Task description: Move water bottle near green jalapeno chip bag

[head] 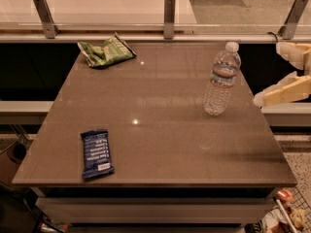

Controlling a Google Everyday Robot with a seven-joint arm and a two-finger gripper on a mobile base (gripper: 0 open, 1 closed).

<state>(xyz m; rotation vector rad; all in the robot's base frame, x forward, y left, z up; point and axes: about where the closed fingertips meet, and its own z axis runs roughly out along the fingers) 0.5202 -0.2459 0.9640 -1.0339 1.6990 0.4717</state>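
The water bottle (221, 78) stands upright on the right side of the brown table (160, 130); it is clear with a white cap. The green jalapeno chip bag (106, 51) lies at the table's far left corner, well apart from the bottle. My gripper (268, 74) comes in from the right edge of the view, just off the table's right side and to the right of the bottle. Its two cream fingers (284, 92) are spread apart with nothing between them, and they do not touch the bottle.
A dark blue bar wrapper (96, 153) lies flat near the table's front left. A railing with metal posts (169, 9) runs behind the table's far edge. Some clutter (284, 212) sits on the floor at the lower right.
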